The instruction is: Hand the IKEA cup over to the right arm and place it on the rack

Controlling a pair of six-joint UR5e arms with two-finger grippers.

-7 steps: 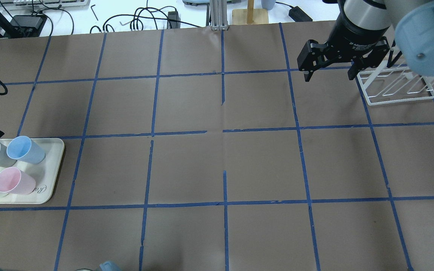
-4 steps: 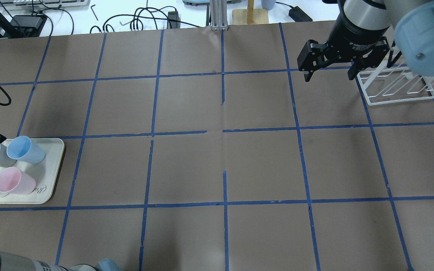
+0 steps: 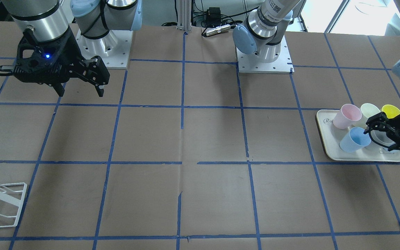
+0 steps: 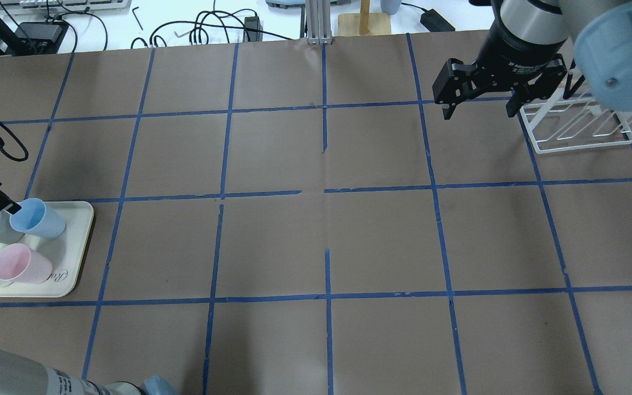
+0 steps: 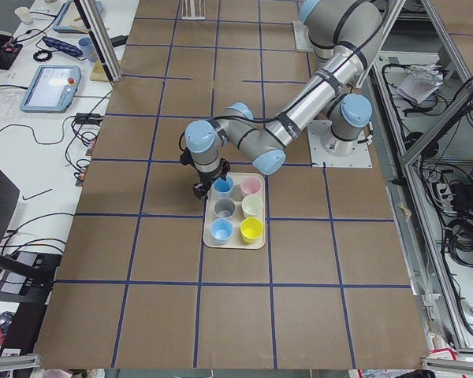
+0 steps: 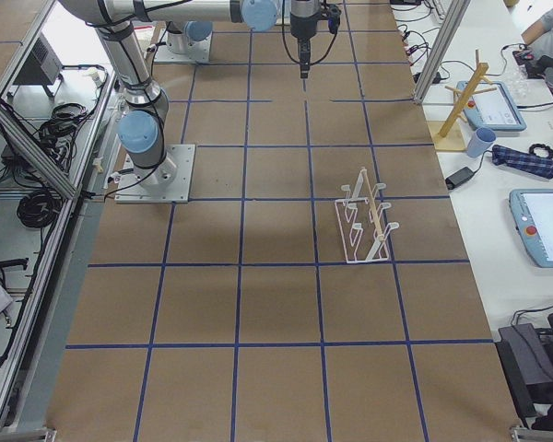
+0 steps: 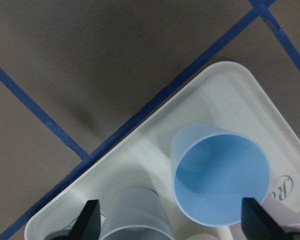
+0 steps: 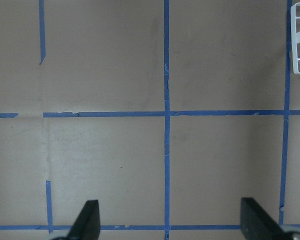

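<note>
Brown paper with a blue tape grid covers the table (image 4: 327, 230). A cream tray (image 4: 72, 277) lies at the robot's left end and a white wire rack (image 4: 582, 145) at the far right.

Finding 1: the IKEA cup (image 4: 36, 218) stands upright on the tray, mouth up, at the corner towards the table's middle, with a grey cup (image 7: 135, 215) just beside it.

Finding 2: the left gripper (image 7: 172, 222) hangs over the tray, jaws wide apart and holding nothing. In the wrist view the blue cup sits below and forward of the fingers (image 7: 92, 222), offset towards one of them, while the grey cup crowds the other.

Finding 3: the right gripper (image 4: 480, 112) hovers beside the rack, jaws spread and empty, well apart from the tray.

Assessment: the left arm is plainly the nearer. The cup's long axis is vertical, so a descent astride its rim appears to be required. The jaws should first shift towards the blue cup, or they risk catching the grey one.
</note>
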